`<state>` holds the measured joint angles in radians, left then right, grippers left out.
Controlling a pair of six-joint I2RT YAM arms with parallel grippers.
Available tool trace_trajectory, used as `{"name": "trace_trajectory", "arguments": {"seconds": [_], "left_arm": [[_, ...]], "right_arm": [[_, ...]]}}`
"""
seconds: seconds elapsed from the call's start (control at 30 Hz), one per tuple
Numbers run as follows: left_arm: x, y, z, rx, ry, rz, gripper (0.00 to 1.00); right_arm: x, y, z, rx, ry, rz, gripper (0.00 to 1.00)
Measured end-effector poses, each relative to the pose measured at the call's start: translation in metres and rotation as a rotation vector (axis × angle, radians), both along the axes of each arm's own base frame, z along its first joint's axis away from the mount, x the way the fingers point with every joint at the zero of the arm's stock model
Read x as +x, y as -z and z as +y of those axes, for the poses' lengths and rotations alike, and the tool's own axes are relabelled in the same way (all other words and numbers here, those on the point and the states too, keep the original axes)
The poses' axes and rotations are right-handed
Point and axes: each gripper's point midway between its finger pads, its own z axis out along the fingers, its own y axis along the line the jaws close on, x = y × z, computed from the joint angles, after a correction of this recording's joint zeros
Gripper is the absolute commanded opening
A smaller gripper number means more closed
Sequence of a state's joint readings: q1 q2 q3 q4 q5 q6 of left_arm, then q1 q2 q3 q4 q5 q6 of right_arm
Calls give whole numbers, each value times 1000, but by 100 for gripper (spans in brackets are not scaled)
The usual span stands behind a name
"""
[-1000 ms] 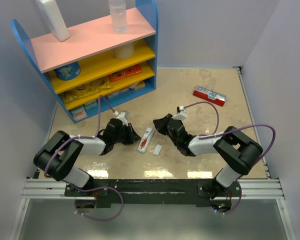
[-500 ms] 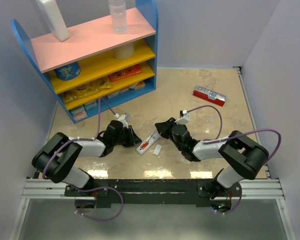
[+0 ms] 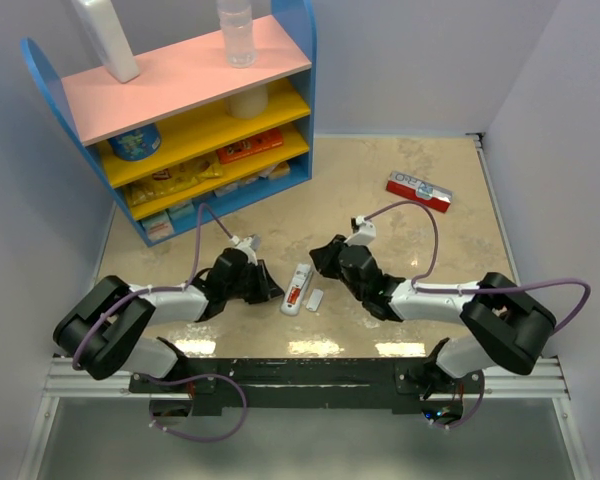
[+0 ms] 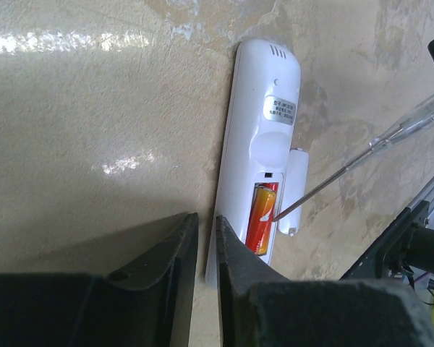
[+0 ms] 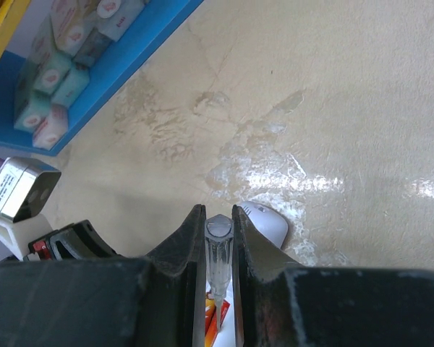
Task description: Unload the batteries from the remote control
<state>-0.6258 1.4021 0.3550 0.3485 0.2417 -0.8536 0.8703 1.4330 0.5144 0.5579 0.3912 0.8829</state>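
Remote control (image 3: 298, 288) has turned straighter, mid-surface; both arms lie low, converging on it. Left jaws almost closed, empty, at its near end. Right jaws clenched on screwdriver (image 5: 218, 249), tip at batteries (image 4: 259, 217) in the bay. Second cell indistinct.

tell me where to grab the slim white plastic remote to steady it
Best across its narrow sides at the labelled half, from above. The slim white plastic remote lies flat, back up; the red-orange battery and the clear-handled screwdriver crowd the bay end.
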Motion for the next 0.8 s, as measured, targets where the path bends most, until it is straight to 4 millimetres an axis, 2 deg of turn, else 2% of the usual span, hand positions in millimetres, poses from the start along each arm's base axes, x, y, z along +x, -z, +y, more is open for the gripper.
{"name": "trace_trajectory", "arguments": {"seconds": [0.2, 0.43, 0.8], "left_arm": [[-3, 0, -2, -3, -8, 13, 21], [-16, 0, -8, -35, 7, 42, 21], [-23, -1, -8, -47, 12, 53, 21]], "right_arm": [[1, -3, -1, -42, 5, 17, 0], [2, -37, -8, -14, 51, 22, 0], [-1, -27, -34, -59, 221, 178, 0]]}}
